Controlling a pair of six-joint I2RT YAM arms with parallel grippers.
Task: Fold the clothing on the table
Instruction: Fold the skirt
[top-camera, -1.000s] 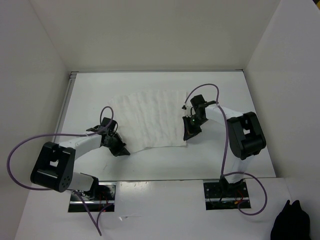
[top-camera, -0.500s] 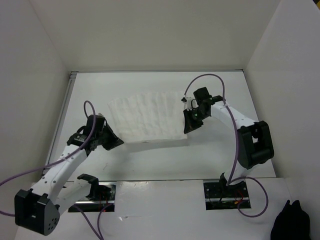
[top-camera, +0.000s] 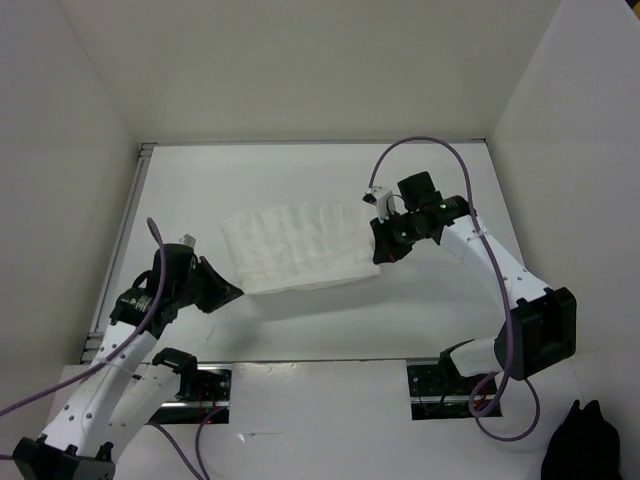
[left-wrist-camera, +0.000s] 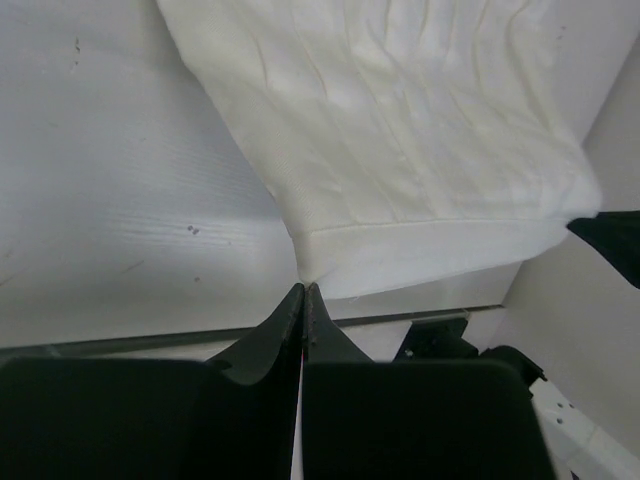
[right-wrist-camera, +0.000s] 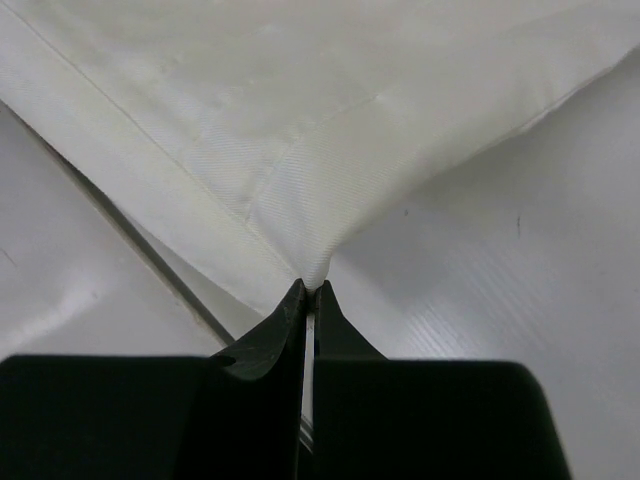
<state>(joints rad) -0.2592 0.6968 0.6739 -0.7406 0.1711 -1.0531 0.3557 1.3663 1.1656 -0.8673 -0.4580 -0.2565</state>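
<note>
White walls surround the surface (top-camera: 300, 330). Left claw (left-wrist-camera: 303, 300) and right claw (right-wrist-camera: 308, 295) are each closed tight on a near hem corner of the clothing (top-camera: 300, 245), which lies mid-surface, likely so the hem lifts evenly for folding.

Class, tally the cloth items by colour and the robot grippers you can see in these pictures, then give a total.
white garment: 1
black cloth bundle: 1
grippers: 2 (left gripper, right gripper)
Total: 4
</note>
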